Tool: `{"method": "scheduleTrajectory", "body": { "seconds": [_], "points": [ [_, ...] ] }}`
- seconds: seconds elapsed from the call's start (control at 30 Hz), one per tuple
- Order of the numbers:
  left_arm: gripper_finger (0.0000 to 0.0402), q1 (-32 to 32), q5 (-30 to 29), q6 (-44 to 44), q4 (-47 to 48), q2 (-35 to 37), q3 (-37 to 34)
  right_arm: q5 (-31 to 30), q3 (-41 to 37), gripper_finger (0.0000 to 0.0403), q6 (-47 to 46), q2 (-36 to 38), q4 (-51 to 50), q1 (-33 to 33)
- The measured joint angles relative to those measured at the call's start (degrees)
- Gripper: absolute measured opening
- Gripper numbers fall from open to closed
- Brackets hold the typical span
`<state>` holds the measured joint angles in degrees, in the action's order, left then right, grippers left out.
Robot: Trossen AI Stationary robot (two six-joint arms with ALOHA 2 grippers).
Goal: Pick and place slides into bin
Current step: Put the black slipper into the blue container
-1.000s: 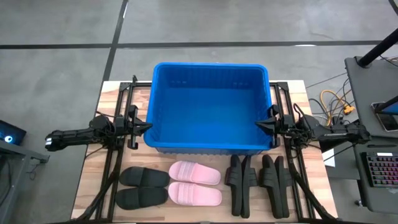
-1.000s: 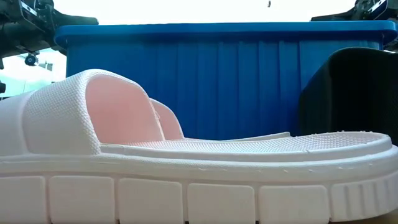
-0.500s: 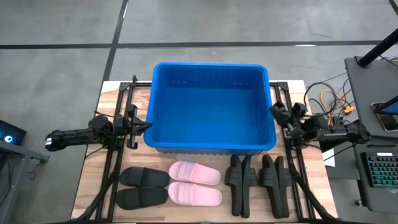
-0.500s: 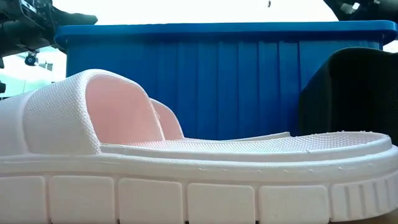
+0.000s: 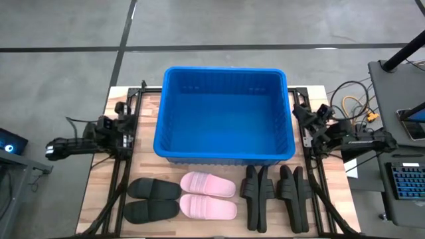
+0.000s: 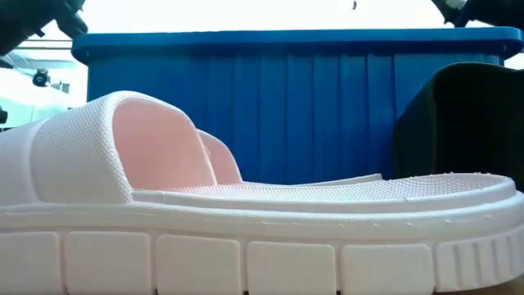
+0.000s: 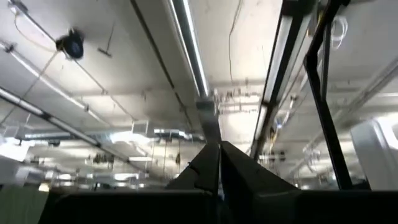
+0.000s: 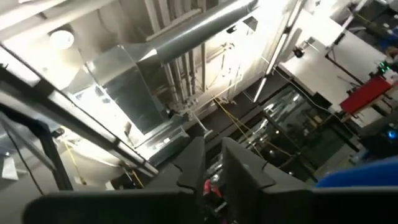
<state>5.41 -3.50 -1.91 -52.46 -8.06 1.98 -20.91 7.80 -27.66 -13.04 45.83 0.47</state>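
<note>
Bin (image 5: 224, 113): the blue bin is sitting at the middle of the wooden surface (image 5: 91, 199), toward its far edge, with nothing lying inside it. In the low view its ribbed front wall (image 6: 286, 106) is filling the background.

Pink slides (image 5: 208, 194): two pale pink slides are lying side by side on the surface in front of the bin, near its front wall. One of them (image 6: 246, 221) is filling the foreground of the low view.

Black slides, left pair (image 5: 153, 199): two black slides are lying flat, just beside the pink pair on the left arm's side.

Black slides, right group (image 5: 275, 196): these black slides are standing on edge in front of the bin's right front corner. One (image 6: 463, 123) is showing dark at the right edge of the low view.

Left tool (image 5: 126, 126): it is hanging beside the bin's left wall, apart from the rim and holding nothing. In the left wrist view its fingers (image 7: 205, 171) are pressing together and pointing up at the ceiling.

Right tool (image 5: 300, 117): it is hanging just beside the bin's right wall, near the rim and well apart from every slide. In the right wrist view its fingers (image 8: 193, 165) are standing slightly apart with nothing between them.

Slides relative to tools: all slides are lying in front of the bin, nearer the front edge than either tool.
</note>
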Motion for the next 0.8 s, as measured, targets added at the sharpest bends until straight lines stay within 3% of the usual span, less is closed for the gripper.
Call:
{"method": "scheduleTrajectory", "body": {
  "seconds": [0.2, 0.3, 0.57, 0.67, 0.8],
  "points": [
    [0.0, -0.01, 1.19, -5.46, -12.08, -4.24, 1.6, 0.94, 10.71, 0.0128, 5.98, -5.04, -10.36, 0.0],
    [0.0012, 0.0, 1.16, -5.06, -13.01, -6.74, 3.12, 1.09, 16.98, 0.016, 5.56, -7.86, -19.42, 0.0],
    [0.0132, -0.02, -1.62, 8.04, -12.93, -19.2, 9.98, 1.81, 32.69, 0.021, 7.65, -16.19, -41.79, 0.0],
    [0.0166, 0.0, -1.38, 13.31, -13.04, -24.19, 14.05, 1.82, 36.96, 0.0212, 9.08, -19.25, -44.28, 0.0],
    [0.0179, -0.02, -1.32, 16.22, -12.88, -28.95, 19.78, 2.48, 41.56, 0.021, 9.29, -22.79, -44.4, 0.0]
  ]
}}
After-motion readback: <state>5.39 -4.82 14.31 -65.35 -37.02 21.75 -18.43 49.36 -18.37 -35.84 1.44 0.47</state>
